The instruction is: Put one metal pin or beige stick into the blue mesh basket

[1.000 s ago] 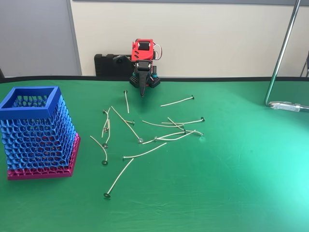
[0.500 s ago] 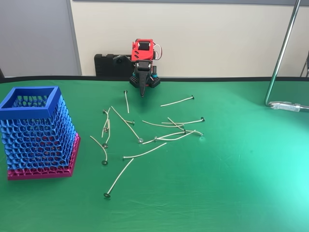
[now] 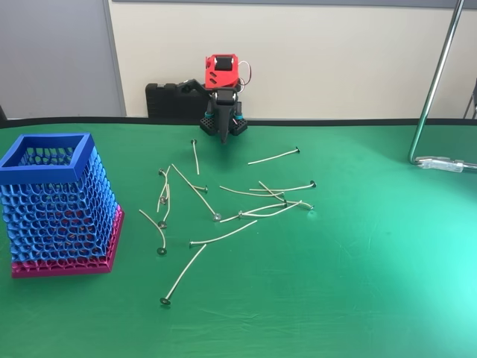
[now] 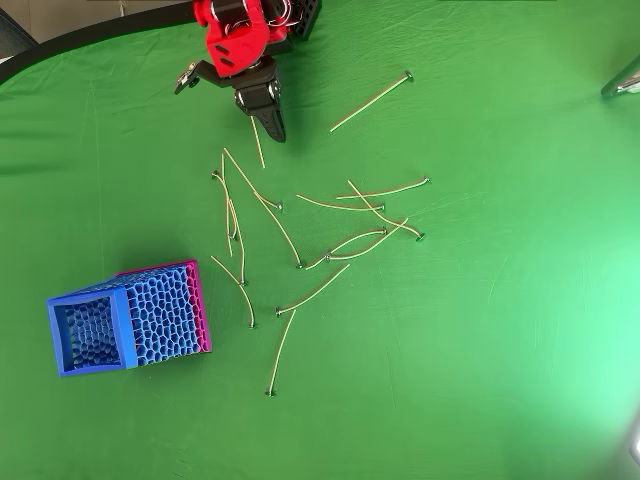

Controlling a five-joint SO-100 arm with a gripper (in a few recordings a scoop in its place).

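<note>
Landmark: blue mesh basket (image 3: 58, 205).

Fixed view: stands off the table's near edge, raised a little, looking across the green cloth (image 3: 358, 283) toward the far wall. The basket sits near the left edge, seen from the side and slightly above. The arm (image 3: 221, 97) stands beyond the basket and to its right, facing the camera.

Overhead view: looks straight down on the cloth (image 4: 500, 350), further out. Basket (image 4: 125, 317) at lower left, arm (image 4: 240, 45) at the top edge above and right of it.

Shared by both: basket, arm, and the scatter of pins (image 3: 223, 201) (image 4: 310, 230) right of the basket.
</note>
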